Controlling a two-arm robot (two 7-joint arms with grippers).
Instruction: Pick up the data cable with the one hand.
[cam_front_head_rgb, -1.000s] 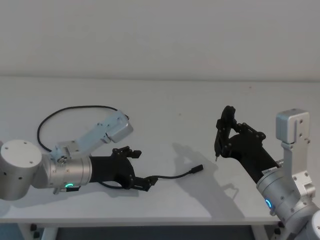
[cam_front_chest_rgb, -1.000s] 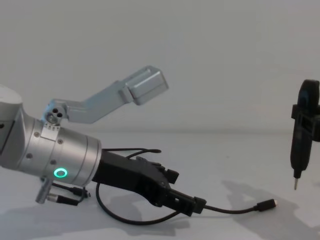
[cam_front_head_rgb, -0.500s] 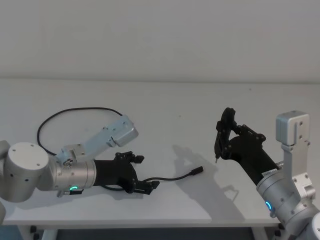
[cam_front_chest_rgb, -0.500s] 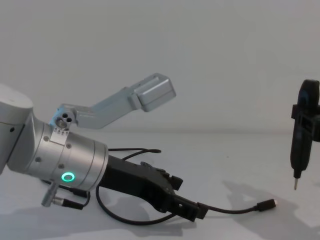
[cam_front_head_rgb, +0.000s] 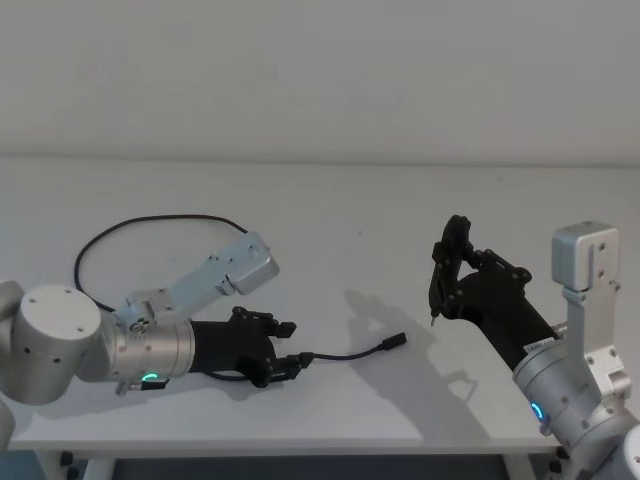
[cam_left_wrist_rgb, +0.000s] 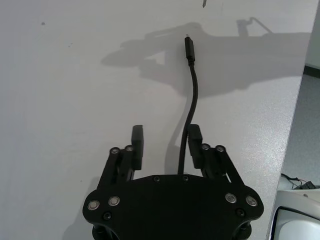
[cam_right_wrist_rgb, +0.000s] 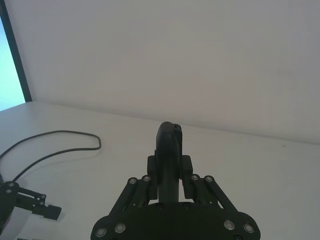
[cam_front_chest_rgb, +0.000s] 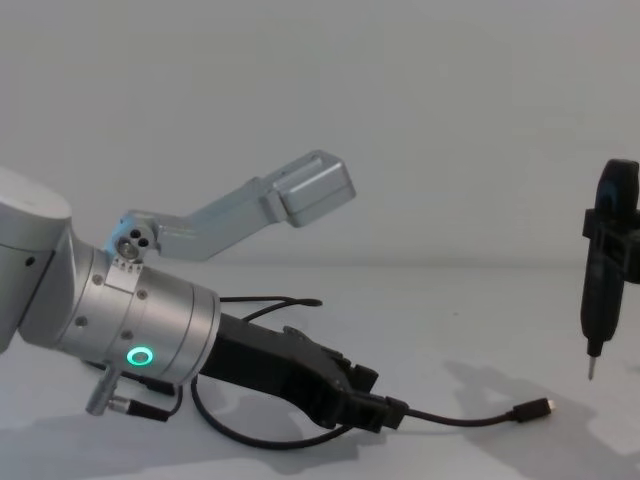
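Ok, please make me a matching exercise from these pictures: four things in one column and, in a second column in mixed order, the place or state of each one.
Things:
1. left claw
2. right claw
3. plug of the data cable
4. loop of the data cable

Places and states:
a. lies on the table between the two arms
b. shut on a pin-tipped tool, held above the table
c. open and low, the cable running between its fingers
d. curves on the table beyond the left arm

Pairs: 1-c, 2-b, 3-a, 4-d.
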